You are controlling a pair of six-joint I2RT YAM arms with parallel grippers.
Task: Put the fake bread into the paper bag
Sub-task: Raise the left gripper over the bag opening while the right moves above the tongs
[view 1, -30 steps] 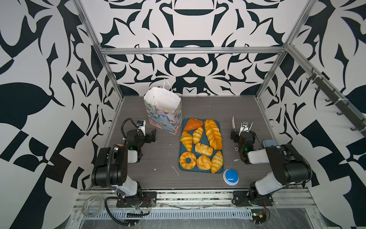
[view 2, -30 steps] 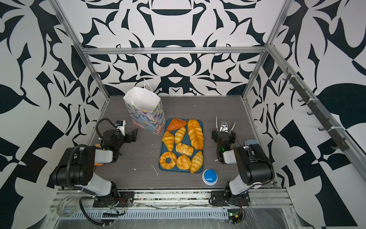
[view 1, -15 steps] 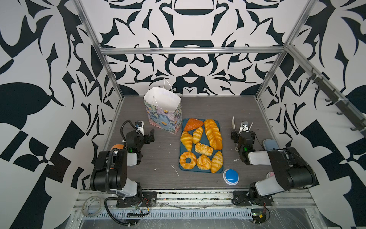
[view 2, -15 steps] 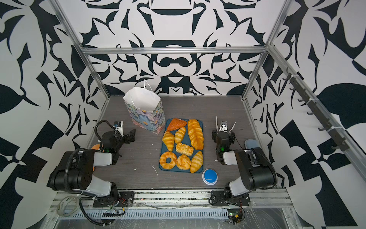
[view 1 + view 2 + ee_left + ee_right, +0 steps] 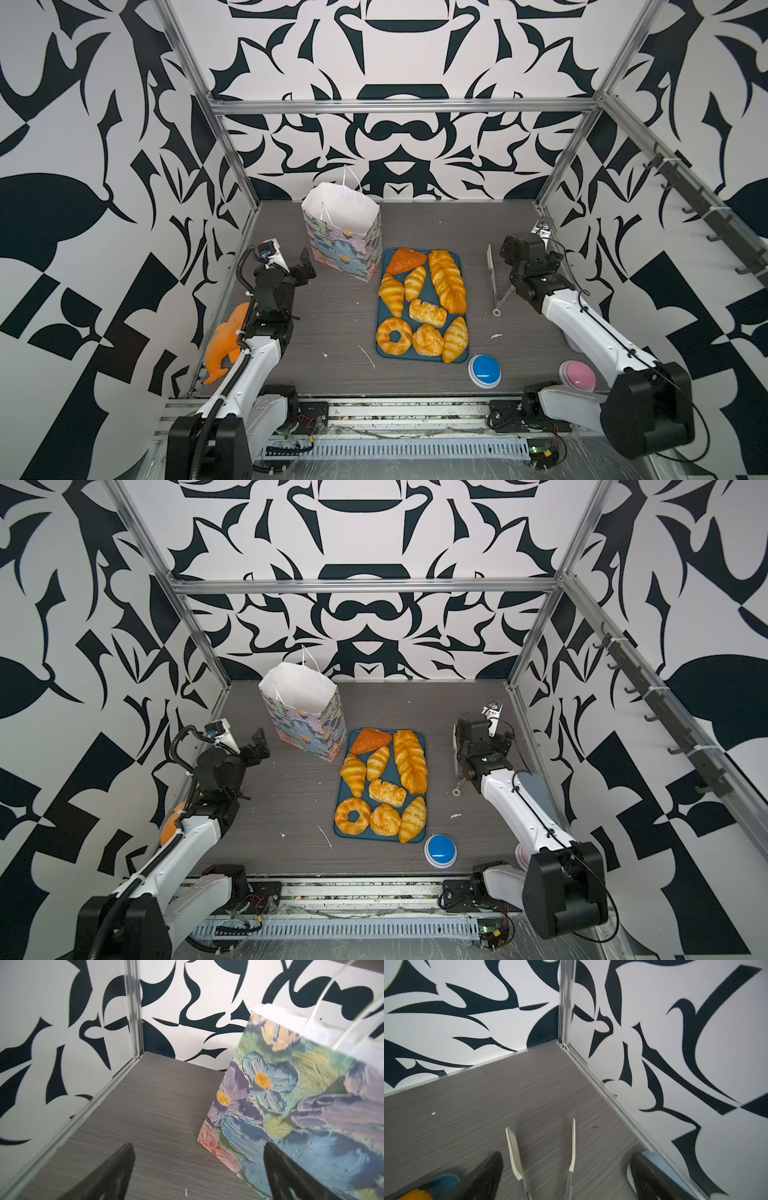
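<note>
Left gripper: the left gripper [image 5: 198,1145] is spread as wide as it goes, and nothing is held between its fingers [image 5: 116,1169]; bare table [image 5: 158,1105] and a lower corner of the paper bag are framed in the gap.
Left gripper, place: it is held high, just beside the near left corner of the paper bag [image 5: 345,245], on the side away from the tray.
Left gripper, contact: in the left wrist view one finger is overlapped with the printed face of the bag; whether the paper is touched cannot be told.
Right gripper: the right gripper [image 5: 566,1153] is likewise opened wide, and nothing is clamped in it.
Tongs: a pair of cream tongs [image 5: 515,1153] is laid on the table, and in the right wrist view its two arms are seen in the gap between the spread fingers. No contact with either finger is shown. In both top views the tongs are seen just beside the gripper, on the tray side.
Paper bag: it is stood upright towards the back of the table, with its mouth open, its white inside exposed and its string handles raised.
Fake bread: eight glossy pieces of fake bread [image 5: 428,312] are laid on a blue tray [image 5: 426,293], which is set just beside the bag. The dark triangle [image 5: 405,259] and the braided loaf [image 5: 446,280] are placed at the far end, and the ring [image 5: 394,336] at the near end.
Front edge: a blue button [image 5: 484,370] and a pink button [image 5: 577,374] are set near the right arm's base.
Left edge: an orange toy [image 5: 226,345] is lodged against the wall beside the left arm.
</note>
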